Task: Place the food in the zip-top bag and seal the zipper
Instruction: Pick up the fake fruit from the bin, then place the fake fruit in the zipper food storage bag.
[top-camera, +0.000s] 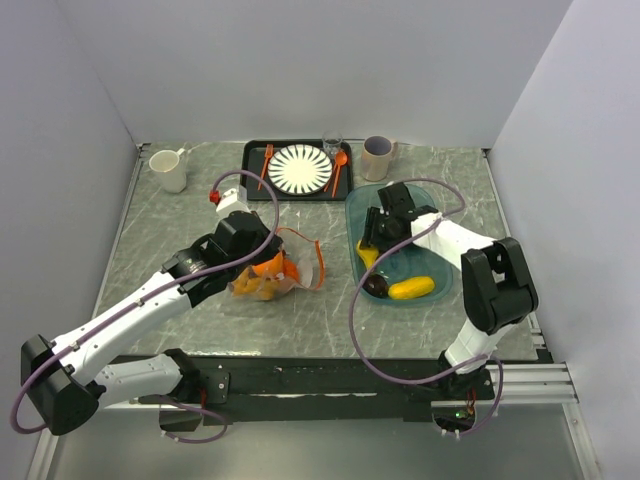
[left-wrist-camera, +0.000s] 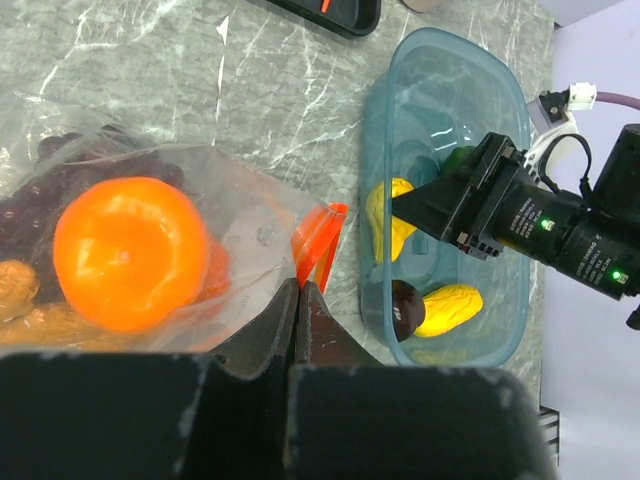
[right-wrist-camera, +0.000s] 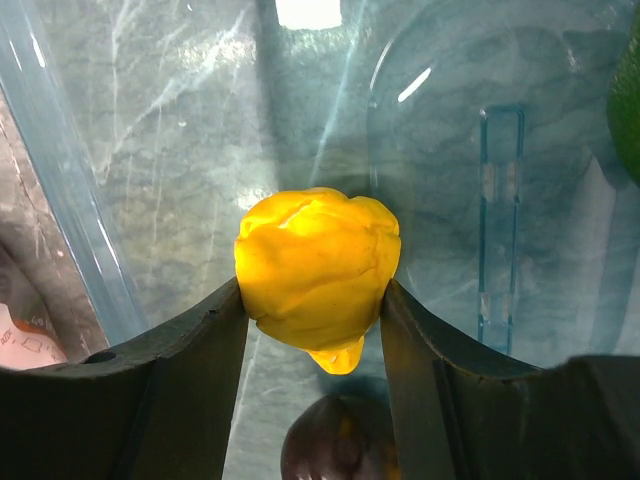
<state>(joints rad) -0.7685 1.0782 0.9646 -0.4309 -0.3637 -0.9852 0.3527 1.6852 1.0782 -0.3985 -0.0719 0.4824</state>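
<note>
Two yellow pieces (top-camera: 411, 288) — one in right tool's (right-wrist-camera: 315, 300) grip — left tool (left-wrist-camera: 298, 300) tight on bag (left-wrist-camera: 240, 200).

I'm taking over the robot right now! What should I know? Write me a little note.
The left gripper is shut on the zip-top bag, pinching its edge beside the zipper.
The right gripper is inside the teal tub, shut on a yellow piece; I cannot tell whether it is lifted.
Done: the orange and dark purple pieces are in the bag.
Left: bag the held piece, then the second yellow piece, dark purple piece and green piece from the tub. Then seal the zipper.
</note>
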